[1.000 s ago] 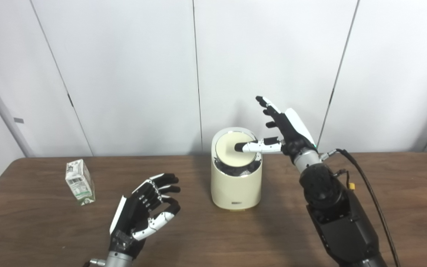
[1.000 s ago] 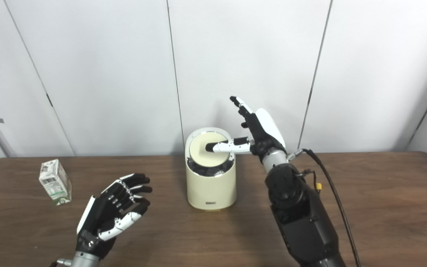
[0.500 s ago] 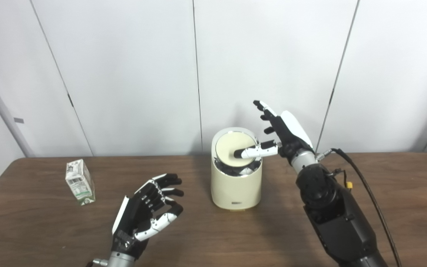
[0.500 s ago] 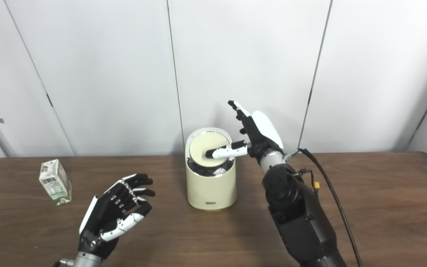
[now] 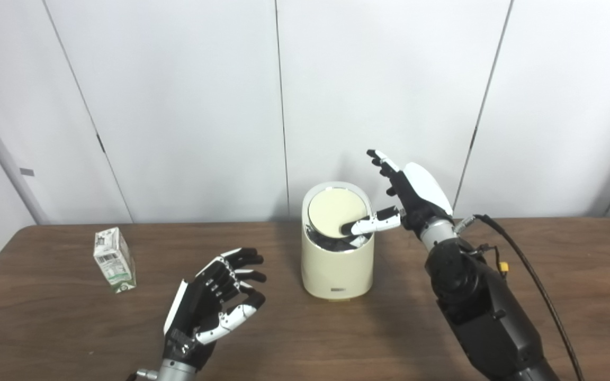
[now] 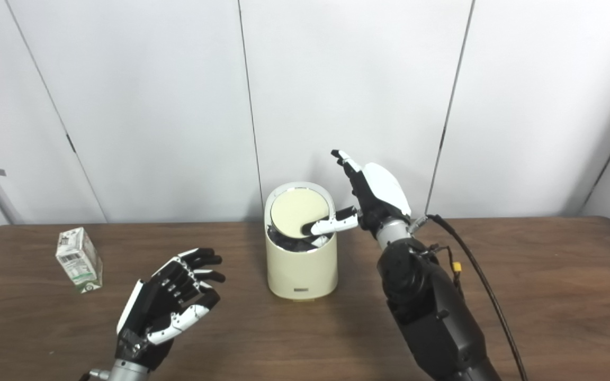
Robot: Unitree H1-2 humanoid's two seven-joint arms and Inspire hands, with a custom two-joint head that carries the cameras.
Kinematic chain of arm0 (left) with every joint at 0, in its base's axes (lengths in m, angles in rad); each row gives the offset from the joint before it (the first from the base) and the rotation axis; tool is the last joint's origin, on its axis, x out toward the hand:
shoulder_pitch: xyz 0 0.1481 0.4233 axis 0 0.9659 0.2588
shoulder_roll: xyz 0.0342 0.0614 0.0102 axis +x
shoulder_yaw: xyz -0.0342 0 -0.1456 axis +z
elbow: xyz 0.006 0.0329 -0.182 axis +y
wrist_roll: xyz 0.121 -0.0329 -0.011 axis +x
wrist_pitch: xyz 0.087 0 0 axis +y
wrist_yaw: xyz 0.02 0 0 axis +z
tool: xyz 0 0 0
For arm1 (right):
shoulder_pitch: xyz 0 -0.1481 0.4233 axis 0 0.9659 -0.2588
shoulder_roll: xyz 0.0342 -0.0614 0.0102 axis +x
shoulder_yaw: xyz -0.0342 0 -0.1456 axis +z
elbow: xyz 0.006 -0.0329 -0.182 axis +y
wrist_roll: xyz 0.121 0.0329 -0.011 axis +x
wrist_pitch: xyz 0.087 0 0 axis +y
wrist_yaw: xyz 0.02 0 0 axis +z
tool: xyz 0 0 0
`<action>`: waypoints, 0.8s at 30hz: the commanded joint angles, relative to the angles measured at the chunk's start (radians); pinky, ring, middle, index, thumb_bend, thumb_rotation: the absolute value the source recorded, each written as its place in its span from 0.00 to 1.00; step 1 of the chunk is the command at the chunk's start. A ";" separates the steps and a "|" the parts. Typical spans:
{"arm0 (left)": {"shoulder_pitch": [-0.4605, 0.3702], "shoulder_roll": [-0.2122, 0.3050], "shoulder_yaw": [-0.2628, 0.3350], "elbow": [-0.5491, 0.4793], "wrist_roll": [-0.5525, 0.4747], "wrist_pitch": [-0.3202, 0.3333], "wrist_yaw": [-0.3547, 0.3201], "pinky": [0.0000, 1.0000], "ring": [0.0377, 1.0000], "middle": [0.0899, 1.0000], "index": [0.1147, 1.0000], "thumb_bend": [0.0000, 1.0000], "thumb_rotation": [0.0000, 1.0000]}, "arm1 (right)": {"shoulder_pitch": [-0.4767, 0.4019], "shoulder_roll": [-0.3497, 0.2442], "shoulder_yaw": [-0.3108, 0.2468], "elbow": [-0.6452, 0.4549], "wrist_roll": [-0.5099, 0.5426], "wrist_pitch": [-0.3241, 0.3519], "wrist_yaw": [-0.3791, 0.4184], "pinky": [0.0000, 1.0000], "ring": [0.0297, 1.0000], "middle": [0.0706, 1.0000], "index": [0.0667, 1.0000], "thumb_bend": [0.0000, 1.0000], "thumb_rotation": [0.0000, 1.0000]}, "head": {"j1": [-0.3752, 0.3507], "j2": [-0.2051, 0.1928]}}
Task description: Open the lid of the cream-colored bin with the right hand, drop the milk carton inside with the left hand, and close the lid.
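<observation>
Nothing in either view can be read. The milk carton [image 5: 115,260] carries dark print and green patches on its white faces, but the lettering is too small and blurred to make out (not even a brand name comes through). The cream-colored bin [image 5: 337,253] has a small grey plate [image 5: 338,289] low on its front wall, near the base, which looks like a label or badge; whatever is written on it cannot be told. A small grey tag [image 5: 27,172] sits on the wall panel at the left, with no legible marks.
</observation>
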 commanded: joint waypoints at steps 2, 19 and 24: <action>-0.026 -0.001 -0.001 -0.043 -0.010 -0.017 -0.008 0.46 0.61 0.71 0.72 0.62 0.11 | -0.038 -0.009 0.008 0.014 -0.036 -0.025 -0.037 0.70 0.86 0.90 0.92 0.93 0.23 | 0.001 0.003; -0.025 -0.001 -0.010 -0.048 -0.002 -0.010 -0.006 0.46 0.61 0.71 0.72 0.63 0.13 | -0.056 -0.012 0.148 -0.036 -0.314 -0.004 -0.066 0.79 0.87 0.91 0.92 0.88 0.25 | 0.006 0.008; -0.024 -0.003 -0.010 -0.051 -0.015 -0.004 -0.008 0.46 0.61 0.71 0.72 0.64 0.14 | -0.042 -0.003 0.137 -0.073 -0.310 -0.009 -0.054 0.77 0.86 0.90 0.92 0.87 0.27 | 0.012 0.011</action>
